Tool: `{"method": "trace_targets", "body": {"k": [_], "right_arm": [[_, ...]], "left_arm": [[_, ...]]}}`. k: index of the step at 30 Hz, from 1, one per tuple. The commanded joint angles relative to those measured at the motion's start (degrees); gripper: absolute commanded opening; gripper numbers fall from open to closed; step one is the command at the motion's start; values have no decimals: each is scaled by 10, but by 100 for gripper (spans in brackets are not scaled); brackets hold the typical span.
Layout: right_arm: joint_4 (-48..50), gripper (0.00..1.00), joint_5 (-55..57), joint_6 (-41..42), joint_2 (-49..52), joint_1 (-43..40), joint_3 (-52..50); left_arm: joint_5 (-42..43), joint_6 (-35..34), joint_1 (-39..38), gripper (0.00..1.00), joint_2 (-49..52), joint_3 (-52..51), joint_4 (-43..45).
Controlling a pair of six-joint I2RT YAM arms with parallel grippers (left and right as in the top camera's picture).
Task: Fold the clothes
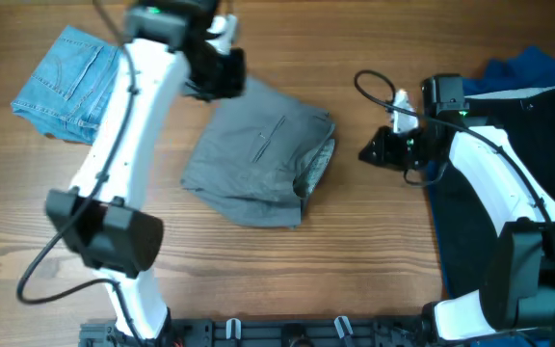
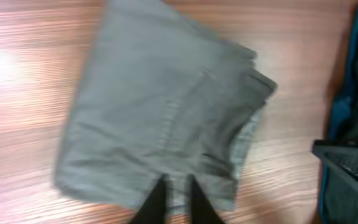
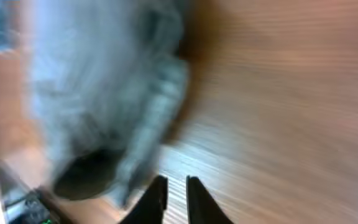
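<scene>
Wooden desk [image 1: 355,241]: folded grey trousers [image 1: 258,159] lay mid-desk, denim [image 1: 66,82] at the far-left corner. Left tool [image 2: 174,183] was narrow over the trousers' edge; right tool [image 3: 174,182] was narrow, empty, above bare wood.

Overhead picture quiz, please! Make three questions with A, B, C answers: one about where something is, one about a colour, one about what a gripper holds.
1. Where are the blue jeans? A) far left of the table B) in a basket C) on the floor
2. What colour are the middle trousers? A) red B) grey C) yellow
3. What does the right gripper hold? A) jeans B) a sock C) nothing
Answers: 1 A, they lie folded at the left edge; 2 B, the cloth is grey; 3 C, its fingers are over bare wood.
</scene>
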Motion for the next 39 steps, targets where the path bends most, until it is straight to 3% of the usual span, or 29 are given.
{"method": "trace_targets", "body": {"k": [1,2,6,9,11,12,13,15,17,19,20,24,27,31,33,36,39], "right_arm": [[53,4,-125,104,-3,26,10],[82,4,-118,166,-1,54,10],[172,4,-58,245,34,177,10],[181,4,-30,315,95,246,10],[94,11,-32,372,148,271,10],[58,11,-35,366,160,273,10],[11,5,-28,348,169,272,10],[-26,4,4,320,159,260,10],[-14,4,14,288,115,235,12],[23,5,-9,183,33,207,30],[54,5,7,172,-11,195,32],[127,4,130,223,-34,192,31],[134,4,161,292,41,192,31],[150,5,152,405,171,192,31],[157,6,152,378,184,189,32],[141,10,148,293,116,184,32],[123,15,148,254,16,184,32]], "left_arm": [[-13,9,14,4,3,-99,19],[5,9,14,4,3,-165,43],[73,5,14,4,3,-408,174],[72,4,19,4,3,-483,203],[70,4,35,4,1,-485,200],[71,4,43,4,0,-484,199],[71,4,53,4,-1,-483,195],[72,4,80,4,-5,-473,177],[91,13,101,4,-14,-441,150],[164,44,108,8,-38,-392,135],[186,50,105,9,-55,-379,141],[214,50,67,6,-75,-379,189],[188,43,7,4,-71,-446,210],[179,-51,-23,4,-71,-580,291],[175,-102,-12,4,-71,-645,337],[174,-103,23,8,-71,-658,339],[76,-86,70,11,-71,-658,450]]}}
